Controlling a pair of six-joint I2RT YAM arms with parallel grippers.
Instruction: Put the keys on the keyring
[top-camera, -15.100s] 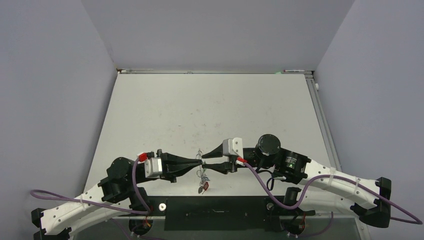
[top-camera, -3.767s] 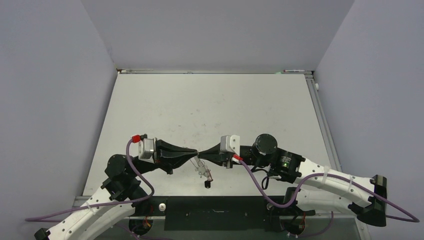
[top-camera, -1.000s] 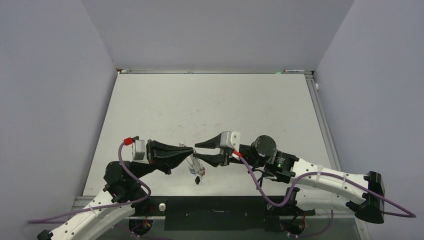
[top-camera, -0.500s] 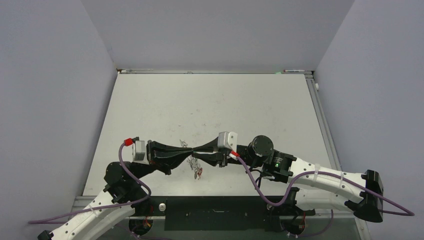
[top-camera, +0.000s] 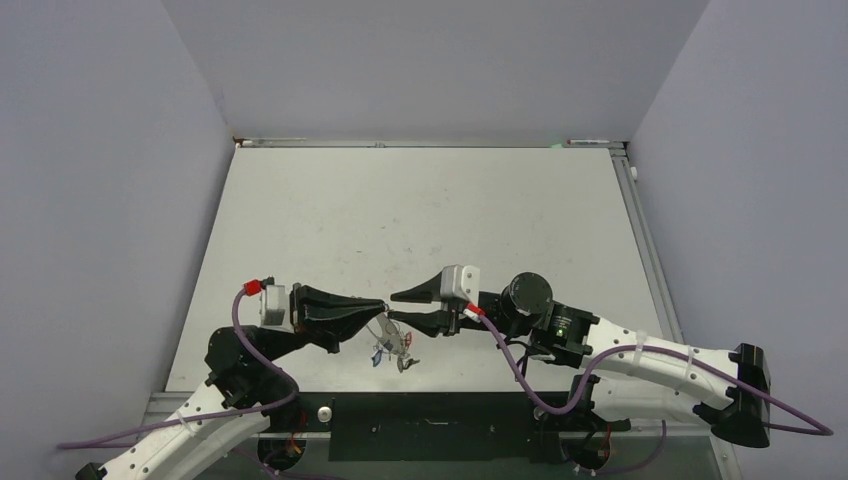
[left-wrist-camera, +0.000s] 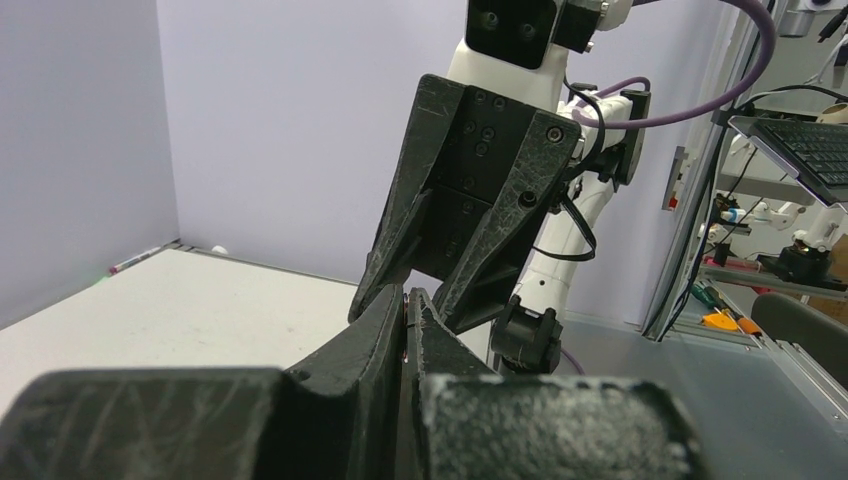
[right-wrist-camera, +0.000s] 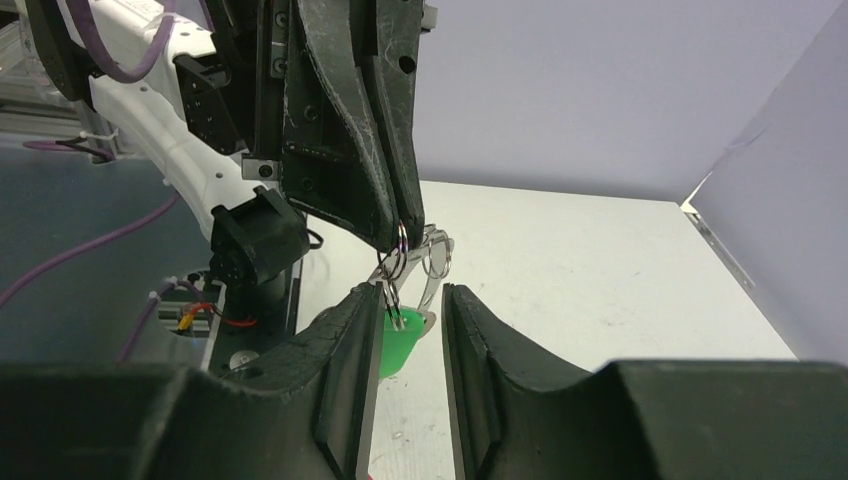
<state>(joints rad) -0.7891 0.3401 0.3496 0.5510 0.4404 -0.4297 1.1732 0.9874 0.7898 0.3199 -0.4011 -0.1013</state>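
My left claw (top-camera: 385, 305) pinches the keyring (right-wrist-camera: 437, 260) at its rim, jaws closed tight on the wire, holding it up above the near part of the table (top-camera: 420, 200). The keys (top-camera: 390, 348) dangle beneath it. My right claw (right-wrist-camera: 410, 300) faces the left one tip to tip, jaws parted and gripping nothing, with the green tag (right-wrist-camera: 398, 345) hanging in the gap between its fingers

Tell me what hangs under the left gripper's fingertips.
The keyring dangles there with a green-tagged key; the right gripper's fingers cover the tag's lower part.
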